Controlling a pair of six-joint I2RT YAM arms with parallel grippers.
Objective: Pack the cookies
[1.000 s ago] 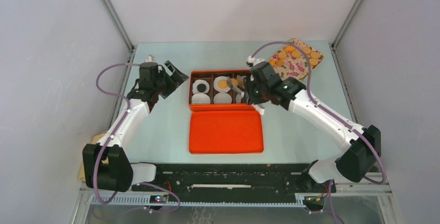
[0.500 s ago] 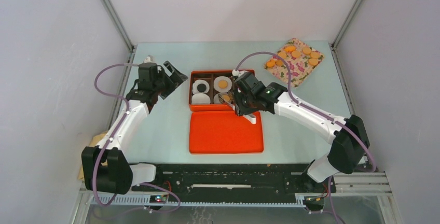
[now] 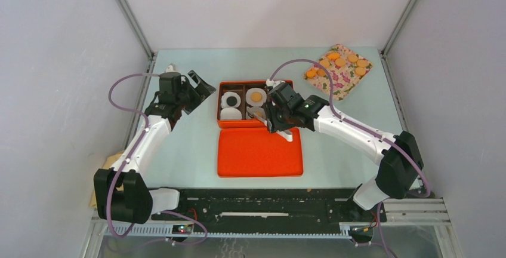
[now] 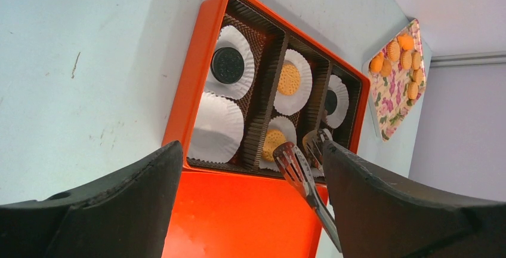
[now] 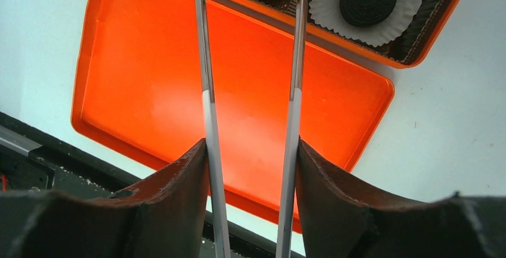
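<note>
Overhead, the cookies show as small flat discs: a batch of orange-golden cookies point(image 3: 340, 62) lies on a floral rectangular tray point(image 3: 343, 86) at the far right of the pale blue table point(image 3: 179, 144), well apart from the orange rectangular divided box point(image 3: 219, 106) at the middle. A flat orange rectangular lid point(image 3: 260, 153) lies touching the box's near edge, with bare table on both sides of the pair. The left gripper point(image 3: 200, 89) hangs just left of the box, and the right gripper point(image 3: 274, 120) sits over its near right part. From the left wrist, the box holds six white fluted paper liners point(image 4: 216, 128) in three brown-walled columns. The left column has a dark sandwich cookie point(image 4: 227, 65) on the far liner and a bare near one. The middle column has a golden cookie on each liner, and another dark one shows in the right column. Slim metal tongs point(image 4: 304, 168) reach in with their tips spread beside the near golden cookie point(image 4: 273, 143), and this gripper's jaws stand wide apart. From the right wrist, the jaws press the two tong arms between them over the lid, the arms parted.
</note>
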